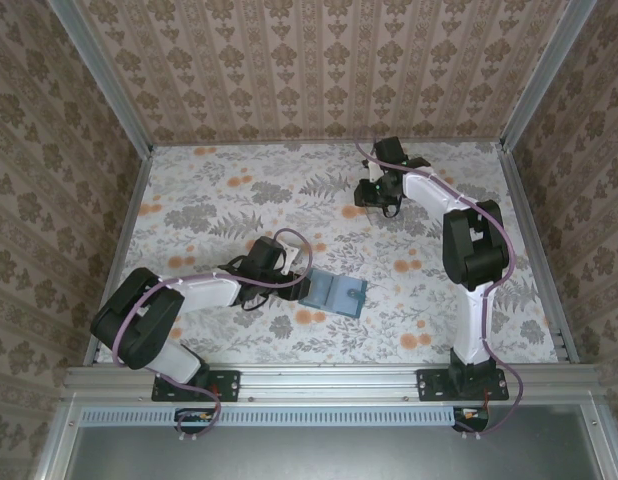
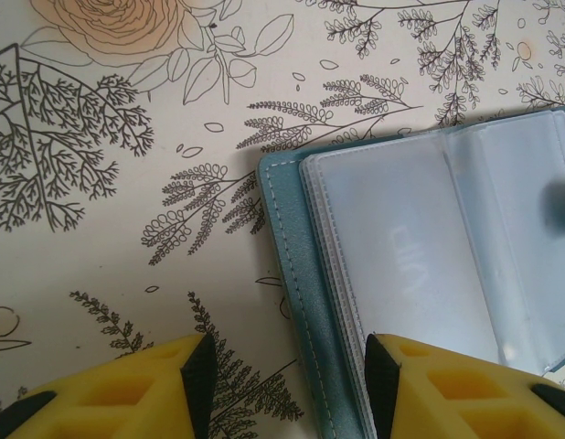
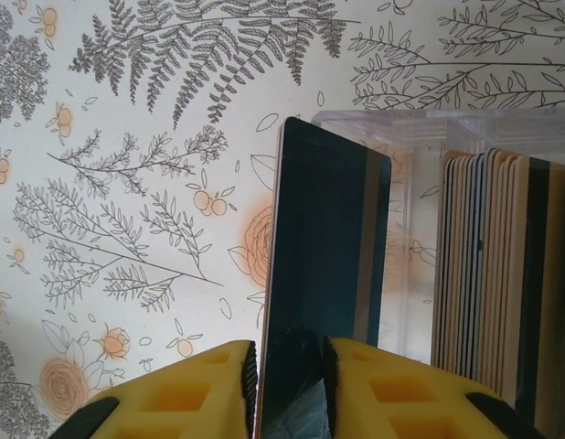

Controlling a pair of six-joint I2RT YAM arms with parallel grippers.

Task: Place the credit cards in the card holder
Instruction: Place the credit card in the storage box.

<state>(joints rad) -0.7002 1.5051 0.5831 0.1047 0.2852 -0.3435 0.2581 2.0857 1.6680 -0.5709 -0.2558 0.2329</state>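
Note:
The teal card holder [image 1: 334, 293] lies open and flat at the table's near middle. In the left wrist view its stitched cover [image 2: 296, 274] frames clear sleeves [image 2: 420, 247]. My left gripper [image 2: 287, 366] stands open across the holder's left edge, one finger [image 2: 136, 393] over the table and the other [image 2: 447, 393] over the sleeve. From above, that left gripper [image 1: 292, 266] sits just left of the holder. At the far side, my right gripper [image 1: 381, 198] is part open around a dark blue credit card [image 3: 328, 247], on edge next to a stack of several credit cards [image 3: 488, 274].
The stack stands in a clear upright card stand [image 3: 406, 165] right of the dark blue card. Patterned walls and metal rails [image 1: 529, 240] bound the floral table on the left, far and right sides. The right arm's elbow [image 1: 472, 245] rises right of the holder.

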